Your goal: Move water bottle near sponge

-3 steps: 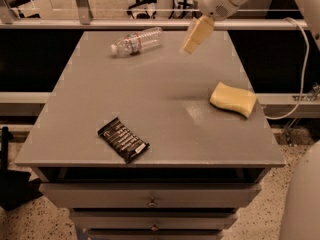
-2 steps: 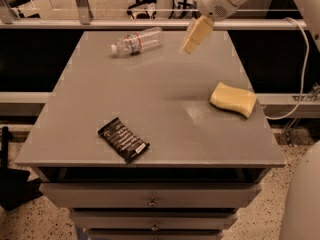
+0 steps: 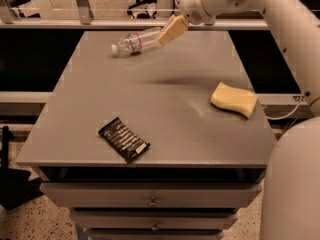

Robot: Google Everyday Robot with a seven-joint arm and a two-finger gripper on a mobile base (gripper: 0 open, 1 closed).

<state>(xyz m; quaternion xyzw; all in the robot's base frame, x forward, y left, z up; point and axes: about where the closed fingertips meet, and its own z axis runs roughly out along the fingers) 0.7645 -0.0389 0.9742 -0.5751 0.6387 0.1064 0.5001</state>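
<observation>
The water bottle (image 3: 134,41) lies on its side at the far left of the grey table (image 3: 150,94), cap pointing left. The pale yellow sponge (image 3: 233,99) lies near the table's right edge. My gripper (image 3: 171,30) hangs above the far middle of the table, its tan fingers angled down and left, tip over the bottle's base end. It holds nothing that I can see.
A black snack bar wrapper (image 3: 123,139) lies near the table's front left. Drawers (image 3: 152,202) sit under the table front. My white arm (image 3: 280,19) reaches in from the upper right. A rail (image 3: 100,23) runs behind the table.
My gripper has moved left and slightly down, from the far right-middle of the table toward the bottle's base end. The bottle, sponge and wrapper have not moved.
</observation>
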